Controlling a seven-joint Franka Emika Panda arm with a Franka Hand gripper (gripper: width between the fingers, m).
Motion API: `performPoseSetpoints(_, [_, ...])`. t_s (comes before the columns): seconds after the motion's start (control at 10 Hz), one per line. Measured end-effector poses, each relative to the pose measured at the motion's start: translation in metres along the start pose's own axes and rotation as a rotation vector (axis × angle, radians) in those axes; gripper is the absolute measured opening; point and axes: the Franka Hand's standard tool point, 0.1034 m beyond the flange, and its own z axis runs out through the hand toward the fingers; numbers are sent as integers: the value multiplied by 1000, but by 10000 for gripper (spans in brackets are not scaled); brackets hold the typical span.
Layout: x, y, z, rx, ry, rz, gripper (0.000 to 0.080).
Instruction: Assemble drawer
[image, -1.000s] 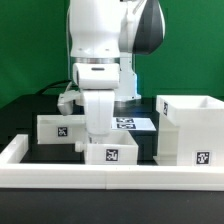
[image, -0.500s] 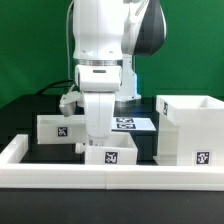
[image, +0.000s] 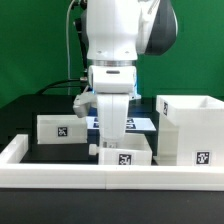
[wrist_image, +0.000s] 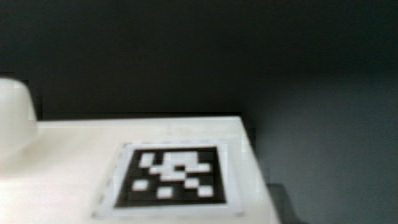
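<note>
White arm (image: 118, 35) stands upright over the middle of the table, nearer the edge closest to the exterior camera. A dark grey cover (image: 160, 25) sits on the upper joint. The wrist (image: 112, 75) points straight down and the pincer (image: 112, 142) hangs vertical, low over the table. The fingertips are hidden in the exterior view, so whether the jaws are apart or closed is unclear.

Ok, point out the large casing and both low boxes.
large casing (image: 200, 130): exterior view, on its front wall.
middle low box (image: 125, 157): exterior view, on its front marker tag.
low box at the exterior view's left (image: 62, 130): exterior view, on its front marker tag.
</note>
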Motion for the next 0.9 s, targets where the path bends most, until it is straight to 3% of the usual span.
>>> performPoseSetpoints(0.1, [6,2,-1,-11,3,-6,41])
performPoseSetpoints(0.4, [5,1,1,-10,3,-5,41])
performPoseSetpoints(0.6, [7,2,1,5,4,-11,41])
performPoseSetpoints(0.8, [18,8,-3,4,8,-24,41])
performPoseSetpoints(0.9, [19,8,-4,18,7,-26,41])
